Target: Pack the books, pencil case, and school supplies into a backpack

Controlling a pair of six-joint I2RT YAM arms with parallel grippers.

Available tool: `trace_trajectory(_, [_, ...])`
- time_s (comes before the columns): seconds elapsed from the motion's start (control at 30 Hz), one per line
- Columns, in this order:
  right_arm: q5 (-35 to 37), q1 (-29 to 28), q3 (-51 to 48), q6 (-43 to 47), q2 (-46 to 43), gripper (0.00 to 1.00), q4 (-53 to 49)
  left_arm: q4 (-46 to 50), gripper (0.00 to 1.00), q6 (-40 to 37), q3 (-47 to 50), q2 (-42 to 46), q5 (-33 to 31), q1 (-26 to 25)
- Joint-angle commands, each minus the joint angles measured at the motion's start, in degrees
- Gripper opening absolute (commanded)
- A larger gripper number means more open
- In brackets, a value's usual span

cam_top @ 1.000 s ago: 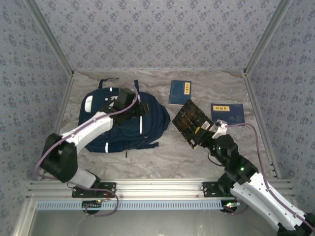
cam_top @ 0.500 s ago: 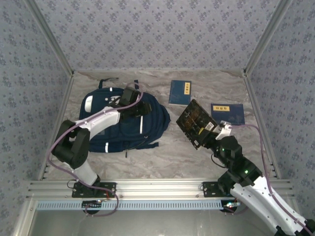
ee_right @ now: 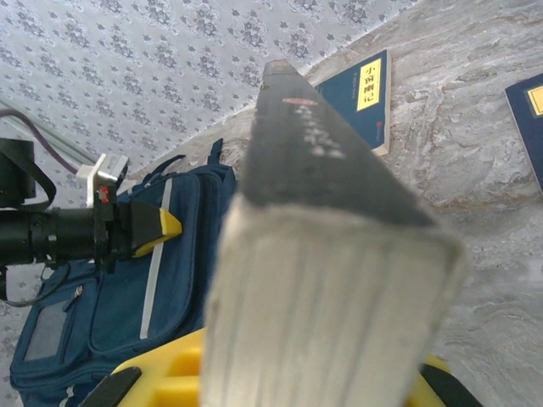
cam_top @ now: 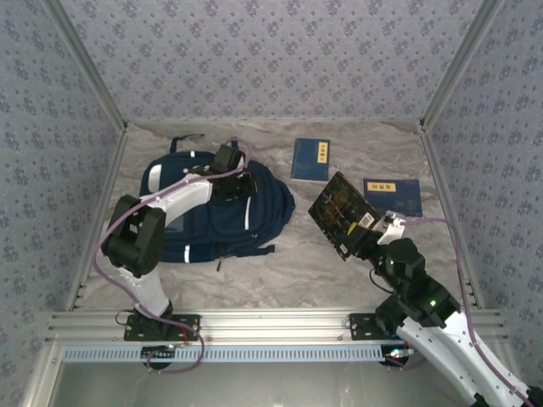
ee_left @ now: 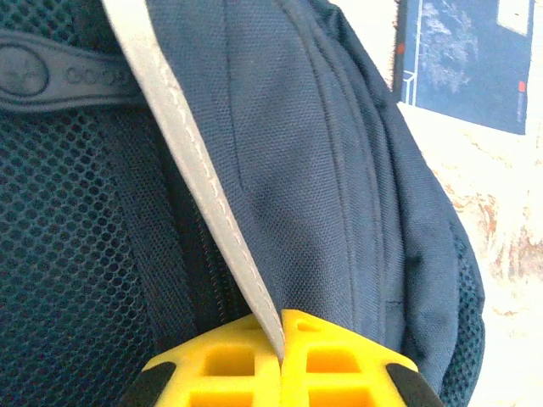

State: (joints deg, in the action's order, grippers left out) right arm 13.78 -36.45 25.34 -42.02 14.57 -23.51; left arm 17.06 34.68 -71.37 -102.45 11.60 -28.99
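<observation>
The navy backpack [cam_top: 204,216] lies flat at the left of the table. My left gripper [cam_top: 240,183] is on its upper right part, shut on the white reflective stripe [ee_left: 191,161], which runs between the yellow fingertips [ee_left: 335,339]. My right gripper [cam_top: 372,231] is shut on the black book with the gold pattern [cam_top: 338,212] and holds it tilted above the table, right of the backpack. That book's page edge [ee_right: 322,288] fills the near right wrist view. Two navy books [cam_top: 310,158] [cam_top: 393,196] lie flat at the back right. The pencil case and school supplies are out of view.
Patterned walls close in the marble table [cam_top: 288,271] on three sides. The aluminium rail [cam_top: 271,326] carrying both arm bases runs along the near edge. The backpack's loose strap ends trail out at its near side.
My left gripper has slid a little toward the back of the backpack and closed on its white stripe. The right gripper has carried the black book slightly to the right.
</observation>
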Motion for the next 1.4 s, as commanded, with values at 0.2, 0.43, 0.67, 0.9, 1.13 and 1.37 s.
trace_trajectory(0.2, [4.0, 0.3, 4.8, 1.9, -1.2, 0.00, -3.9, 11.1, 0.00, -11.3, -10.6, 4.4, 8.1, -6.5])
trace_trajectory(0.43, [7.4, 0.3, 10.6, 5.5, 1.1, 0.00, -10.6, 19.0, 0.00, -14.0, -18.8, 10.5, 15.7, -7.5])
trace_trajectory(0.67, [-1.6, 0.4, 14.1, 9.6, 3.1, 0.00, -11.2, 27.1, 0.00, -21.4, -22.8, 17.1, 21.7, -5.6])
trace_trajectory(0.9, [-18.1, 0.6, 14.9, 6.4, 7.6, 0.00, -7.9, 22.7, 0.00, -20.4, -19.8, 19.2, 35.9, -1.9])
trace_trajectory(1.13, [-28.7, 0.7, 13.9, -2.8, 9.5, 0.00, -3.3, 20.2, 0.00, -19.6, -20.0, 18.8, 41.4, -0.6])
trace_trajectory(1.37, [-35.4, 1.5, 6.3, -18.1, 12.4, 0.00, 13.8, 17.0, 0.00, -17.0, -19.0, 19.5, 42.8, 1.3])
